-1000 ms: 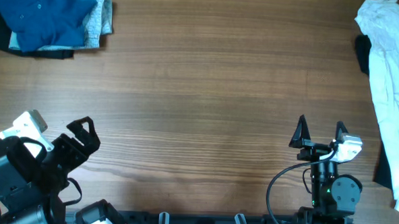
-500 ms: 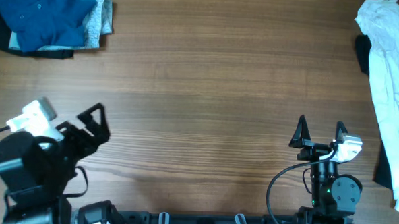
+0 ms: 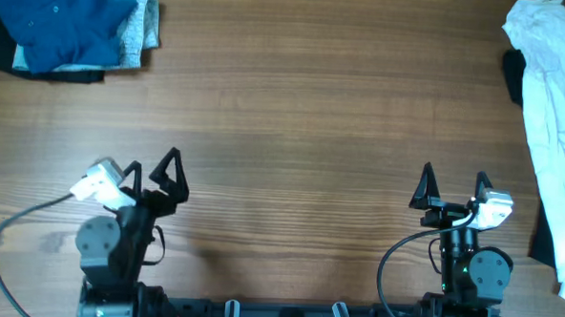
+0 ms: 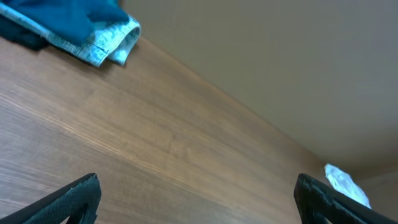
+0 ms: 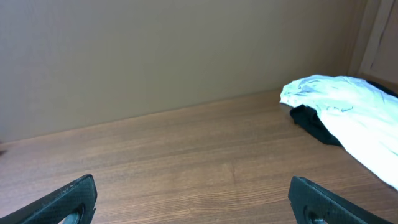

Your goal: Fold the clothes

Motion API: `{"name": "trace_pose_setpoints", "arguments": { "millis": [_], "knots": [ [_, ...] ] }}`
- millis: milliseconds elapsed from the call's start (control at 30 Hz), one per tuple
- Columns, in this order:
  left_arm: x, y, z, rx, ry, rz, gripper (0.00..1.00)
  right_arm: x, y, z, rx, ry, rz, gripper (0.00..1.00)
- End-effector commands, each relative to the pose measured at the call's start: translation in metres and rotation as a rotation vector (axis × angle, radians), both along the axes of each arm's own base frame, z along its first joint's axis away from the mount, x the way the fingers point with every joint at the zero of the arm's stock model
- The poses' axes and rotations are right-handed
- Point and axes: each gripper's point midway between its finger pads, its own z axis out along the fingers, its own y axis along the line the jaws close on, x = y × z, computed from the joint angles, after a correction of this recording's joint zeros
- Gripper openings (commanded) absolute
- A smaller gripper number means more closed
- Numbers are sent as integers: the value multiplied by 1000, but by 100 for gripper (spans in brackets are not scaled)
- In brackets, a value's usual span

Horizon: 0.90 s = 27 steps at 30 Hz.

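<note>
Wood-grain tabletop (image 3: 294, 111): overhead, we see the crumpled deep-blue soft top (image 3: 64, 20) at the far left corner, lying on a pale denim piece (image 3: 147, 24). The right wrist view misses it, showing a rumpled white garment (image 5: 348, 102) over dark cloth (image 5: 314, 124). Left gripper (image 3: 154, 169) and right gripper (image 3: 454, 176) gape wide, holding nothing.

Your overhead camera looks straight down on the whole table (image 3: 294, 111) from well above. Your left wrist camera sits low over the wood, rolled sideways, facing the back edge and wall, with the deep-blue top (image 4: 68, 15) at the upper left. Your right wrist camera sits low and level, facing the back wall (image 5: 155, 50) and the white garment (image 5: 348, 106). Overhead shows both garments too.
</note>
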Motion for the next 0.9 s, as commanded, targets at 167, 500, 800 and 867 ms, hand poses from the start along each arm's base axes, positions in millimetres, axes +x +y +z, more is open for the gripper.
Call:
{"name": "trace_pose_setpoints", "arguments": {
  "millis": [167,500,800,867],
  "knots": [
    [-7,14,-8,11,-86,93,100,0,0,-1,-17,4,4,100],
    [-9,16,-12,20,-130,115,100,0,0,-1,-17,4,4,100],
    [-5,1,-6,220,-221,21,100,0,0,-1,-17,4,4,100],
    [-5,1,-7,256,-220,13,100,0,0,-1,-17,4,4,100]
  ]
}}
